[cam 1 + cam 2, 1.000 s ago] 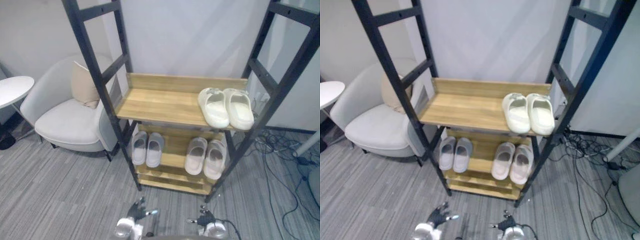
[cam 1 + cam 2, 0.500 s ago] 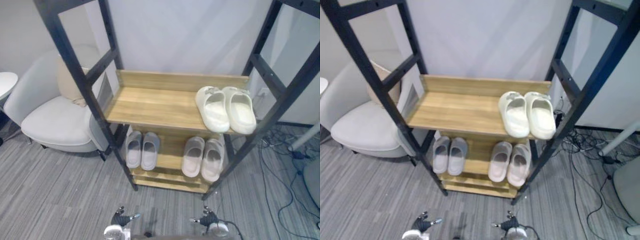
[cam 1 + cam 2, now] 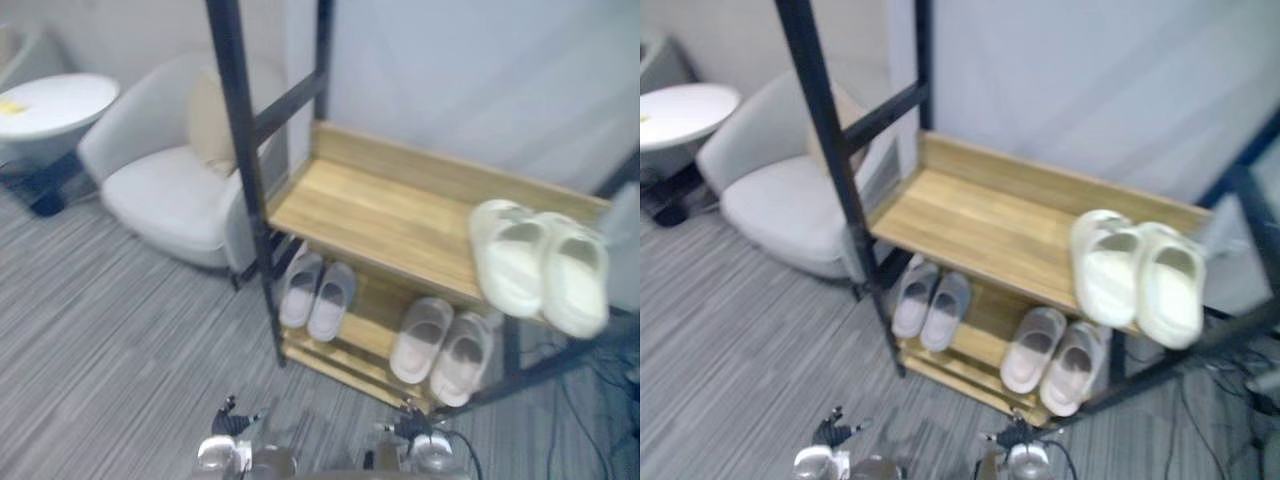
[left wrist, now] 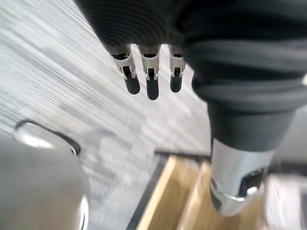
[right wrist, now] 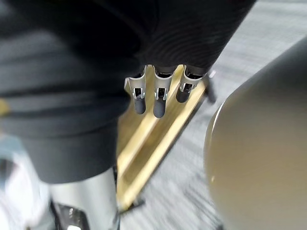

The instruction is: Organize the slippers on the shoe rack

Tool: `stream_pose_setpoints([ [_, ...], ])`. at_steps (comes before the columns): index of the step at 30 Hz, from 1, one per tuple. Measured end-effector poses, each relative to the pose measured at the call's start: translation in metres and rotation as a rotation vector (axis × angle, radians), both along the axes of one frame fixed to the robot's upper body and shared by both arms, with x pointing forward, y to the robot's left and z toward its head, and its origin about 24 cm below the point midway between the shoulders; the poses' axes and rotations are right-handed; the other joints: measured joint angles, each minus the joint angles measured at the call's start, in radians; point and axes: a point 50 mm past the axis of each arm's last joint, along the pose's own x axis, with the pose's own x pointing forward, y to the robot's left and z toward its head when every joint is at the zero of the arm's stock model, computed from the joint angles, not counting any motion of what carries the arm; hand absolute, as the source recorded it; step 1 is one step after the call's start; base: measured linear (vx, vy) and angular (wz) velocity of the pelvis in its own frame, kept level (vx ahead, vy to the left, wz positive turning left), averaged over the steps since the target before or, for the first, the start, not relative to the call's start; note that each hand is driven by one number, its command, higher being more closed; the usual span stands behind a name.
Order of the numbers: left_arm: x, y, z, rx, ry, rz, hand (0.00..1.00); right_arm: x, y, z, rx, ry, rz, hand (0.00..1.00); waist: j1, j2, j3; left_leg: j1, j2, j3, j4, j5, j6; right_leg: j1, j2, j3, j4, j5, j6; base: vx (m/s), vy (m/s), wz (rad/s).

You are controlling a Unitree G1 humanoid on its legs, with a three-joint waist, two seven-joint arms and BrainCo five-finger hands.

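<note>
Slippers [image 3: 507, 258]: three pairs on the wooden shoe rack [image 3: 385, 215] ahead of both hands, cream pair [image 3: 1105, 275] up top, grey pair [image 3: 300, 290] and beige pair [image 3: 420, 340] below. Left hand [image 4: 152, 79] and right hand [image 5: 159, 98] hang slack-fingered and empty over striped grey carpet [image 3: 110, 330]; one armchair [image 3: 165, 195] sits beyond the left.

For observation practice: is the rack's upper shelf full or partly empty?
Partly empty: the upper shelf holds one cream pair at its right end; the rest is bare.
</note>
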Motion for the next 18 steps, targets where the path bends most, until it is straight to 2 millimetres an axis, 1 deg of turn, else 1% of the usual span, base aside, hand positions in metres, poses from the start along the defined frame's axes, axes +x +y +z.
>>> stream_pose_setpoints([
  [1,0.000,-0.004,0.000,-0.013,-0.002,0.007,0.00,0.002,0.000,0.001,0.013,-0.012,-0.008,0.00,0.012,0.019,0.004,-0.001,0.015,-0.022,-0.021,0.012,-0.017,0.012,0.005,-0.032,-0.033,0.001,-0.005,0.06,-0.369,0.97],
  [2,-0.001,-0.006,0.000,-0.021,-0.006,0.015,0.00,0.003,-0.001,0.002,0.013,-0.017,-0.006,0.00,0.016,0.037,0.009,-0.001,0.037,-0.044,-0.069,0.046,-0.034,0.031,0.011,-0.084,-0.064,0.011,-0.020,0.03,-0.344,0.98],
  [4,0.000,-0.009,0.000,-0.029,-0.016,0.014,0.00,0.002,-0.001,0.003,0.016,-0.024,-0.004,0.00,0.021,0.040,0.009,-0.003,0.072,-0.045,-0.144,0.101,-0.057,0.047,0.021,-0.155,-0.089,0.021,-0.036,0.01,-0.248,1.18],
  [5,0.003,-0.008,0.002,-0.026,-0.034,0.014,0.00,0.008,0.001,0.005,0.014,-0.042,0.004,0.00,0.027,0.039,0.012,-0.028,0.096,-0.021,-0.191,0.162,-0.067,0.057,0.028,-0.223,-0.124,0.036,-0.058,0.00,-0.120,1.01],
  [6,0.004,-0.008,0.003,-0.024,-0.039,0.013,0.00,0.011,0.001,0.006,0.013,-0.049,0.005,0.00,0.027,0.038,0.014,-0.040,0.100,-0.001,-0.201,0.181,-0.063,0.058,0.027,-0.239,-0.135,0.044,-0.062,-0.02,-0.117,0.95],
  [7,0.006,-0.008,0.003,-0.024,-0.043,0.012,0.00,0.016,0.000,0.008,0.011,-0.063,0.009,0.00,0.026,0.028,0.021,-0.052,0.115,0.061,-0.227,0.219,-0.056,0.058,0.032,-0.267,-0.160,0.063,-0.063,-0.05,-0.070,0.85],
  [8,0.011,-0.006,0.005,-0.017,-0.059,0.006,0.00,0.027,0.001,0.013,0.009,-0.095,0.007,0.00,0.024,0.034,0.030,-0.100,0.175,0.359,-0.209,0.222,0.013,0.063,0.038,-0.324,-0.209,0.091,-0.081,-0.06,-0.081,0.84],
  [9,0.013,-0.006,0.005,-0.015,-0.057,0.003,0.00,0.030,0.002,0.014,0.008,-0.104,0.008,0.00,0.022,0.036,0.034,-0.108,0.192,0.443,-0.193,0.214,0.026,0.063,0.038,-0.339,-0.209,0.092,-0.082,-0.05,-0.045,0.88],
  [10,0.015,-0.008,0.005,-0.017,-0.053,-0.004,0.00,0.033,0.002,0.016,0.007,-0.113,0.008,0.00,0.014,0.037,0.045,-0.116,0.216,0.571,-0.167,0.201,0.044,0.068,0.037,-0.369,-0.207,0.092,-0.082,-0.04,-0.015,0.89],
  [11,0.017,-0.009,0.006,-0.011,-0.059,-0.027,0.00,0.037,0.004,0.017,0.011,-0.121,0.009,0.00,0.003,0.046,0.057,-0.127,0.239,0.673,-0.129,0.200,0.048,0.085,0.030,-0.417,-0.208,0.092,-0.082,-0.05,0.029,1.08],
  [13,0.021,-0.009,0.008,-0.003,-0.071,-0.045,0.00,0.037,0.003,0.017,0.011,-0.121,0.004,0.00,0.000,0.046,0.061,-0.158,0.264,0.785,-0.043,0.146,0.129,0.109,0.008,-0.496,-0.229,0.089,-0.080,-0.05,0.086,0.97],
  [14,0.023,-0.009,0.008,-0.003,-0.064,-0.048,0.00,0.039,0.000,0.018,0.008,-0.123,-0.012,0.00,-0.001,0.043,0.065,-0.169,0.283,0.854,0.046,0.101,0.153,0.136,-0.011,-0.550,-0.242,0.077,-0.060,0.02,0.150,0.92],
  [15,0.020,-0.011,0.005,-0.007,-0.050,-0.050,0.00,0.036,-0.004,0.016,-0.001,-0.113,-0.023,0.00,-0.013,0.060,0.061,-0.163,0.293,0.892,0.064,0.059,0.141,0.156,-0.013,-0.585,-0.238,0.067,-0.037,0.06,0.213,1.03],
  [16,0.020,-0.012,0.004,-0.010,-0.041,-0.057,0.00,0.035,-0.004,0.015,-0.003,-0.105,-0.027,0.00,-0.018,0.068,0.064,-0.161,0.274,0.886,0.062,0.045,0.118,0.169,-0.022,-0.605,-0.227,0.053,-0.014,0.08,0.204,0.89],
  [17,0.020,-0.010,0.004,-0.003,-0.041,-0.059,0.00,0.034,-0.004,0.013,-0.005,-0.090,-0.027,0.00,-0.018,0.051,0.063,-0.158,0.236,0.866,0.039,0.049,0.123,0.171,-0.047,-0.616,-0.225,0.050,-0.009,0.10,0.216,0.82],
  [18,0.020,-0.008,0.005,0.006,-0.042,-0.064,0.00,0.032,-0.002,0.012,-0.001,-0.080,-0.026,0.00,-0.016,0.041,0.060,-0.156,0.197,0.842,0.009,0.059,0.133,0.182,-0.060,-0.630,-0.240,0.054,-0.001,0.11,0.205,0.94],
])
